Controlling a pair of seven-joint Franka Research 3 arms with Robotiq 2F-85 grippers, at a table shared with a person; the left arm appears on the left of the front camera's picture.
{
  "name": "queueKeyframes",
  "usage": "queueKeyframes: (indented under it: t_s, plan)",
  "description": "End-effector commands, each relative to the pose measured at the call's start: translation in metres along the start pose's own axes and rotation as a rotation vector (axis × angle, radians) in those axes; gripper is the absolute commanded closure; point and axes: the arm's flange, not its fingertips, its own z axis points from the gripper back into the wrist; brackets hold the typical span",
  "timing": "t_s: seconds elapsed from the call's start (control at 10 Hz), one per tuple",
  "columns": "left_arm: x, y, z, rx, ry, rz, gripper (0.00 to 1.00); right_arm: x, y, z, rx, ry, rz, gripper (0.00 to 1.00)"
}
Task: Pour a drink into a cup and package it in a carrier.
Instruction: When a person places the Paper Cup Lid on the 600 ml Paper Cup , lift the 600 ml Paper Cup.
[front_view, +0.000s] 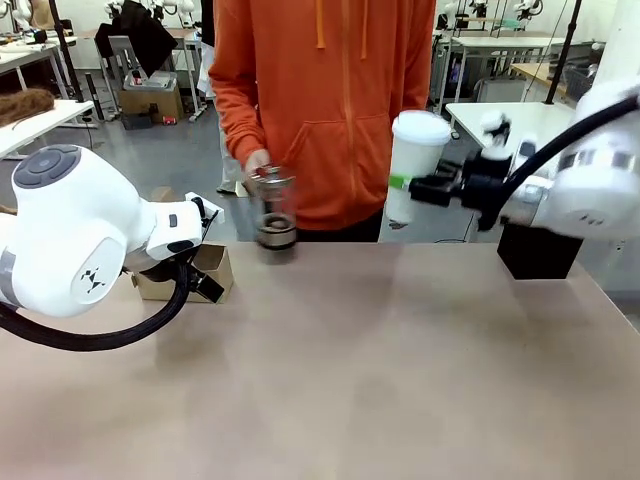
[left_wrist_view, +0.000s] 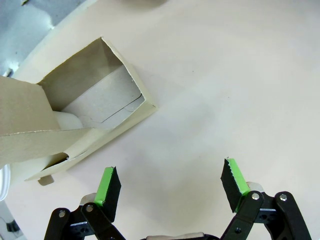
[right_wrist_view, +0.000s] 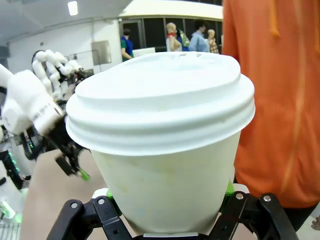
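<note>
Our right claw (front_view: 408, 185) is clamped on the tall white lidded paper cup (front_view: 418, 160); our left claw (left_wrist_view: 172, 182) gapes wide over the beige surface (left_wrist_view: 225, 75), near the brown cardboard carrier (left_wrist_view: 95, 95)

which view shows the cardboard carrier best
The left wrist view: the carrier sits close up, one open pocket facing the camera, beyond the open left gripper. The front view catches part of it behind the left arm.
</note>
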Motion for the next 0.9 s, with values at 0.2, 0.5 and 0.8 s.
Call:
queueKeyframes:
  t_s: [0.2,0.5,0.8]
  plan:
    - [0.0,0.0,0.0,-0.002,-0.001,0.002,0.0,0.101,0.055,0.006,0.001,0.069,0.016,0.19]
    - [0.0,0.0,0.0,-0.002,-0.001,0.002,0.0,0.111,0.054,0.005,-0.044,0.074,-0.018,0.19]
    - [0.0,0.0,0.0,-0.002,-0.001,0.002,0.0,0.109,0.067,0.005,0.004,0.058,0.037,0.19]
